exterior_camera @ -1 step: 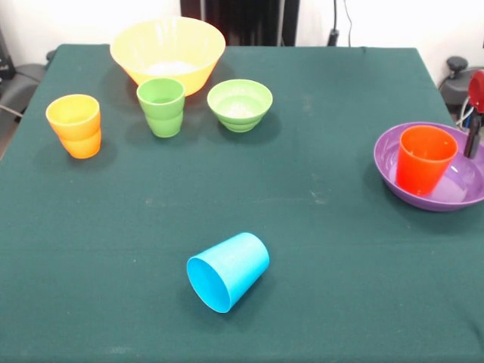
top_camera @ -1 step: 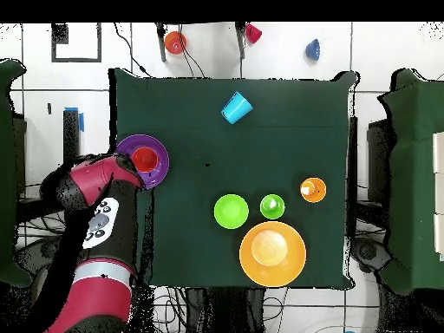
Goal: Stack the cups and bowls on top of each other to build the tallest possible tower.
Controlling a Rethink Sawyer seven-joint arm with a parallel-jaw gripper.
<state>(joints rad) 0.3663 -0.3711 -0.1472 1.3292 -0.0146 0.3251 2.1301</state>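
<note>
At the right edge of the frame, 1 orange cup (exterior_camera @ -1 step: 423, 159) stands upright in the purple bowl (exterior_camera @ -1 step: 393, 175), a tower begun. The gripper (exterior_camera @ -1 step: 474, 121) hangs just beside it; whether its jaws are spread, I cannot tell. The blue cup (exterior_camera @ -1 step: 228, 271) lies tipped on the counter (exterior_camera @ -1 step: 333, 265), lower centre.

orange cup (exterior_camera @ -1 step: 423, 159) in purple bowl (exterior_camera @ -1 step: 393, 175)

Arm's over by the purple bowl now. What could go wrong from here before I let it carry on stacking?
The purple bowl sits close to the table's edge, so a nudge from the gripper beside it might push it off.

The red-orange cup stands inside that bowl, so a grasp may slip or tip it.

The light blue cup lies on its side, likely to roll if touched.
</note>
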